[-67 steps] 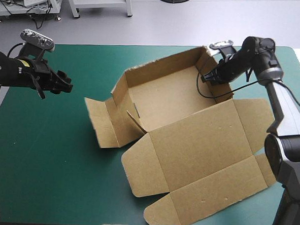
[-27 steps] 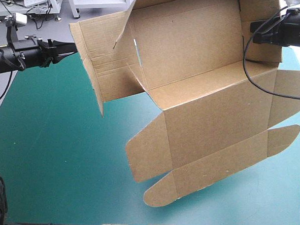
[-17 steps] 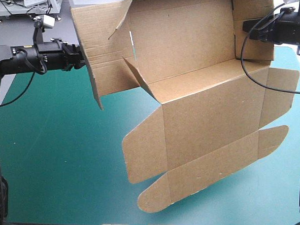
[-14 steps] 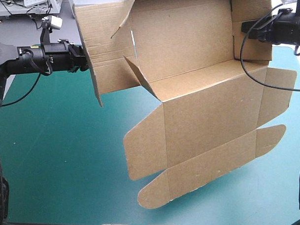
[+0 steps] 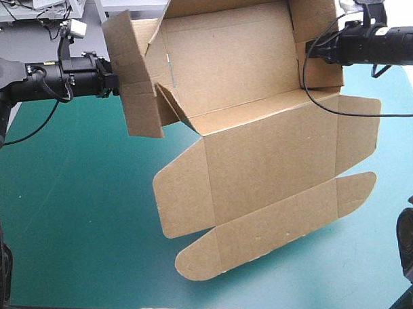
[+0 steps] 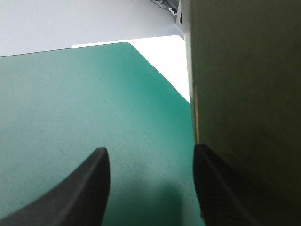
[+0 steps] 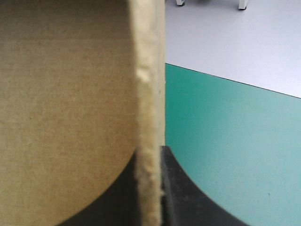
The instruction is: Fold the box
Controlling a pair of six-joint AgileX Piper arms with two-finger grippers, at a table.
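From above, the brown box (image 5: 261,149) is hanging in the air over the far half of the table (image 5: 69,211), tilted, with its open tray toward the far edge and its lid panel and rounded flaps drooping toward the near edge. Whether the lowest flap is touching the teal-green cover cannot be told. The right gripper (image 5: 312,50) is reaching in from the table's right edge and holding the box's side wall, while the left gripper (image 5: 116,83) is coming level from the left edge, right against the loose side flap. In the left wrist view, the left gripper (image 6: 150,149) is standing with its black fingers (image 6: 89,188) spread wide, only the table (image 6: 70,103) between them, and the box (image 6: 249,94) is rising just outside one finger. In the right wrist view, the right gripper (image 7: 150,153) is pinching the box (image 7: 66,94), its cut edge running up between the nearly closed fingers, above the table (image 7: 225,141).
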